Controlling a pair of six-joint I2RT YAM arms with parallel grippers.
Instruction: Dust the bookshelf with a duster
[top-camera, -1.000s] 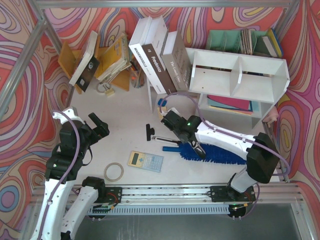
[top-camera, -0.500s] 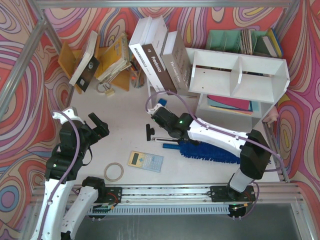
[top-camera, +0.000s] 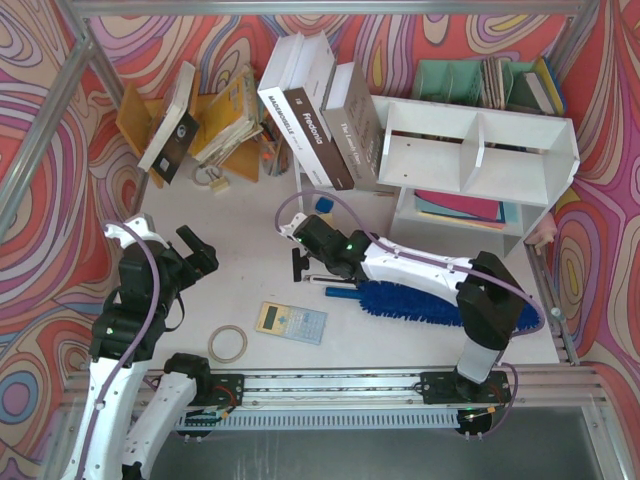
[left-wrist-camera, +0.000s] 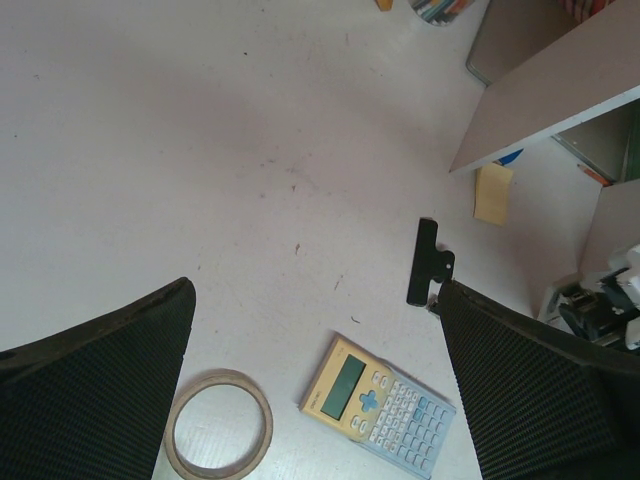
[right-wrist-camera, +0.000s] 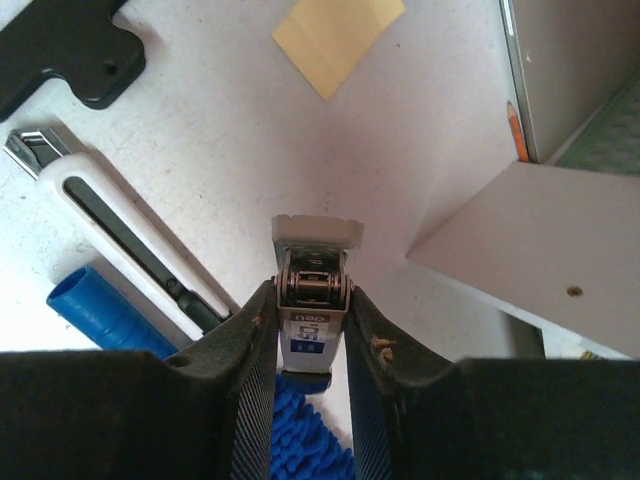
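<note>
The long royal-blue fluffy microfibre duster (top-camera: 415, 303) lay flat on the white counter (top-camera: 250, 210) with its straight blue handle pointing left. It was in front of the wide white board bookshelf (top-camera: 500, 112) and apart from it, with the right arm's white forearm crossing above its brush head. The right gripper (top-camera: 300, 236) sat just beyond the handle tip, clenched on a small white-and-metal object with a blue label (right-wrist-camera: 313, 285). This was perhaps a mini stapler, though the wrist view was too close to be sure. Near it lay a white box cutter (right-wrist-camera: 110, 215) alongside the handle, a black binder clip (top-camera: 297, 265) and, further back, a yellow sticky note (right-wrist-camera: 337, 30). The left gripper (top-camera: 199, 250) was over the counter's left side, well apart from the duster, its jaws spread wide and holding nothing. Below it lay a beige-and-blue calculator (left-wrist-camera: 378, 405) and a ring of tan tape (left-wrist-camera: 218, 425).
</note>
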